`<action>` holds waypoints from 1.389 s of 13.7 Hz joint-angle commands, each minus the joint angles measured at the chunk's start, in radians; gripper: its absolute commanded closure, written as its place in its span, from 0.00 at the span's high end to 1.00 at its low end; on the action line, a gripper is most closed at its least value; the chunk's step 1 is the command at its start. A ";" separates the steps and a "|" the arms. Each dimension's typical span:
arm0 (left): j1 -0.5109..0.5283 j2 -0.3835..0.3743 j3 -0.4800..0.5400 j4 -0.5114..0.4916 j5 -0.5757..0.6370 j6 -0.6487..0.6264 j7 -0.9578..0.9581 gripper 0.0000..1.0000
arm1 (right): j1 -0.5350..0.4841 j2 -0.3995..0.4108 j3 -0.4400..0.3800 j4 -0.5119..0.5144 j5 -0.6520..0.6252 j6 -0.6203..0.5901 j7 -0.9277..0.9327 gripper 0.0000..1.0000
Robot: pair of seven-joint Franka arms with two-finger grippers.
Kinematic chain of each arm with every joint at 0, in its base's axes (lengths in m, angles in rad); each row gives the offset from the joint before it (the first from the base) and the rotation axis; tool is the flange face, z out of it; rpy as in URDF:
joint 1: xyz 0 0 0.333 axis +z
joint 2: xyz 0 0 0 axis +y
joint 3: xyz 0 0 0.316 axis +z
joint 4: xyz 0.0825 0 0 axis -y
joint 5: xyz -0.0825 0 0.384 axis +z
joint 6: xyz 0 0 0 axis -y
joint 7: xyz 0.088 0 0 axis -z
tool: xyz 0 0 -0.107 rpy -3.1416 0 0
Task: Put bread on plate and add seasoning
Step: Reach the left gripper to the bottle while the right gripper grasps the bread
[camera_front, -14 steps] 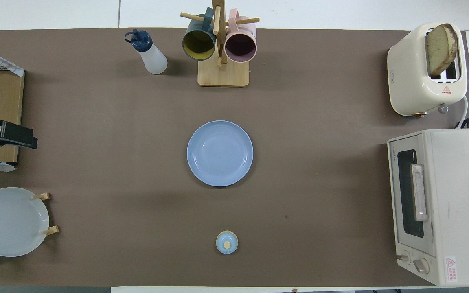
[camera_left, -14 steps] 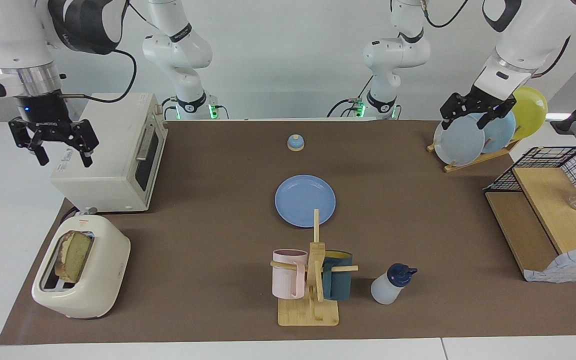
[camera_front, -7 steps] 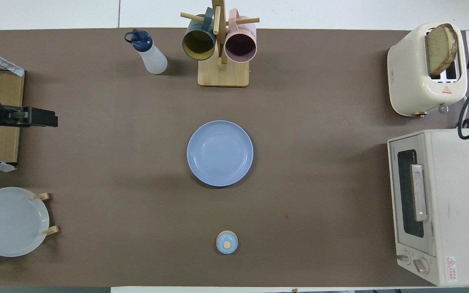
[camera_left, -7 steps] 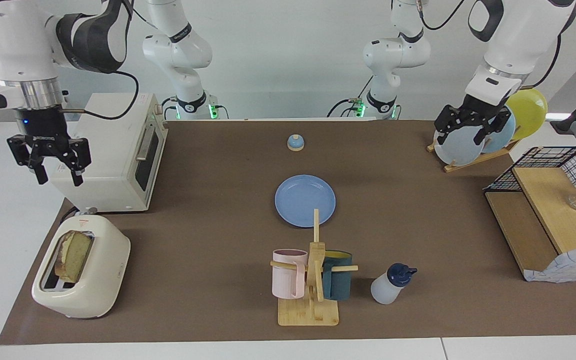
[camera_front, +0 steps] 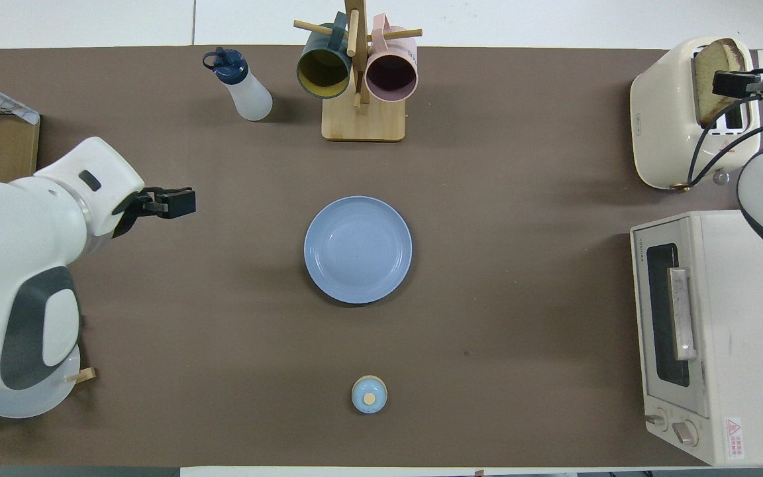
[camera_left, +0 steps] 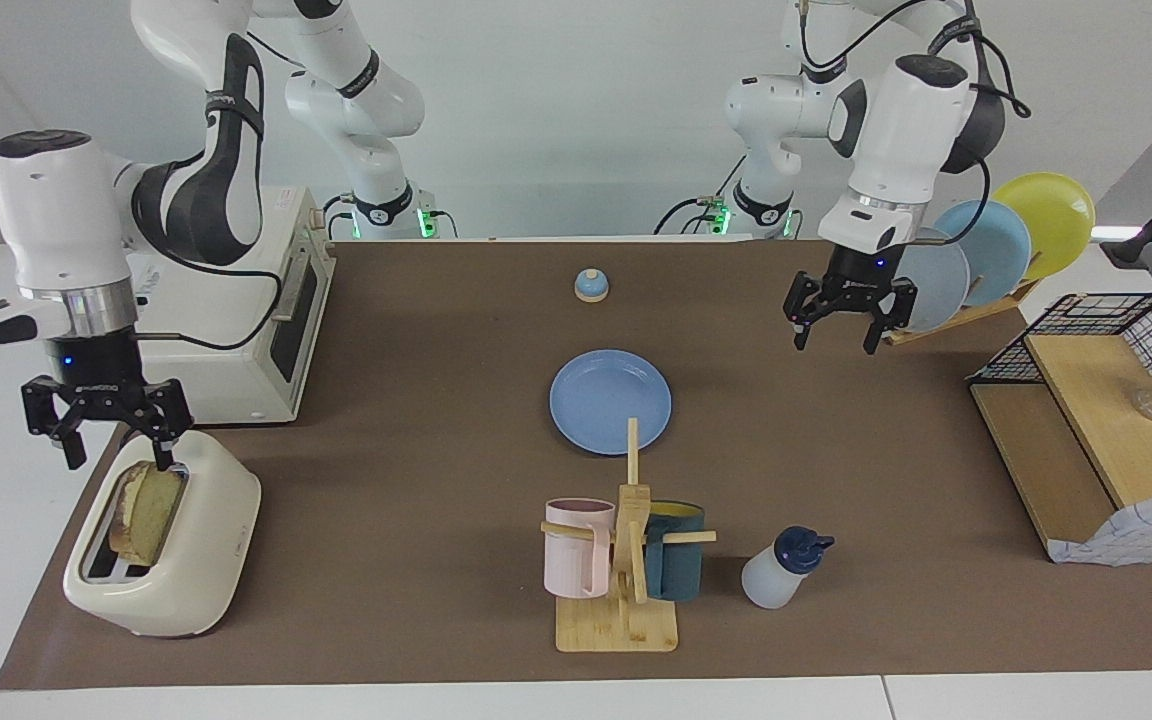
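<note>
Both arms swung in since before: right hand (camera_left: 113, 442), jaws spread and empty, now just above the bread (camera_left: 146, 512) upright in the toaster (camera_left: 206, 580), left hand (camera_left: 838, 322) open too.

One high camera faces the robots, one looks steeply down; both share the table (camera_left: 416, 480).

I see the bread (camera_left: 148, 510), a tan slice with darker crust, standing upright in a cream toaster (camera_left: 164, 545) at the right arm's end of the desk. The plate (camera_left: 610, 401), round, medium blue and bare, lies flat mid-desk. The seasoning (camera_left: 784, 568), a translucent white bottle with a navy cap, stands farther from the robots, beside a mug rack (camera_left: 624, 565).
</note>
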State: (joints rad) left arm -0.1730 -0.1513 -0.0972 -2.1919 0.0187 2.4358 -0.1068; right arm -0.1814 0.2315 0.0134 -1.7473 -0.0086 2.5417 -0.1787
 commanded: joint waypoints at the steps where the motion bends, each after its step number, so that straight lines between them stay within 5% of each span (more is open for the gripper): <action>1: -0.051 0.109 0.011 -0.095 0.057 0.280 -0.051 1.00 | -0.016 0.037 0.010 0.023 0.007 0.047 0.008 0.97; 2: -0.080 0.172 0.013 -0.097 0.060 0.352 -0.069 1.00 | -0.015 0.045 0.010 0.022 0.010 0.055 0.008 0.95; 4: -0.083 0.234 0.014 -0.097 0.058 0.466 -0.073 1.00 | -0.006 0.048 0.010 0.019 0.012 0.057 0.011 0.72; 7: -0.088 0.323 0.017 -0.095 0.052 0.605 -0.076 1.00 | -0.006 0.049 0.010 0.011 0.010 0.052 0.008 0.51; 8: -0.092 0.355 0.019 -0.097 0.050 0.658 -0.080 1.00 | -0.009 0.049 0.010 0.012 0.009 0.043 0.001 0.36; 9: -0.098 0.384 0.024 -0.095 0.047 0.705 -0.080 1.00 | -0.007 0.048 0.010 0.012 -0.004 0.042 -0.002 0.09; 10: -0.132 0.425 0.046 -0.091 0.035 0.763 -0.080 1.00 | -0.007 0.048 0.008 0.017 -0.007 0.038 -0.060 0.00; 12: -0.315 0.464 0.223 -0.051 -0.055 0.785 -0.082 1.00 | -0.018 0.052 0.008 0.108 -0.025 -0.077 -0.203 0.00; 15: -0.725 0.658 0.622 0.067 -0.277 0.841 -0.082 1.00 | 0.005 0.017 0.028 0.276 -0.033 -0.448 -0.246 0.00; 19: -0.751 0.742 0.665 0.194 -0.321 0.812 -0.090 1.00 | 0.109 -0.086 0.039 0.272 -0.034 -0.664 -0.233 0.00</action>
State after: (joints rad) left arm -0.9327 0.5243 0.5420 -2.0853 -0.2927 3.2493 -0.1878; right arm -0.1072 0.1696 0.0487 -1.4595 -0.0243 1.9296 -0.4119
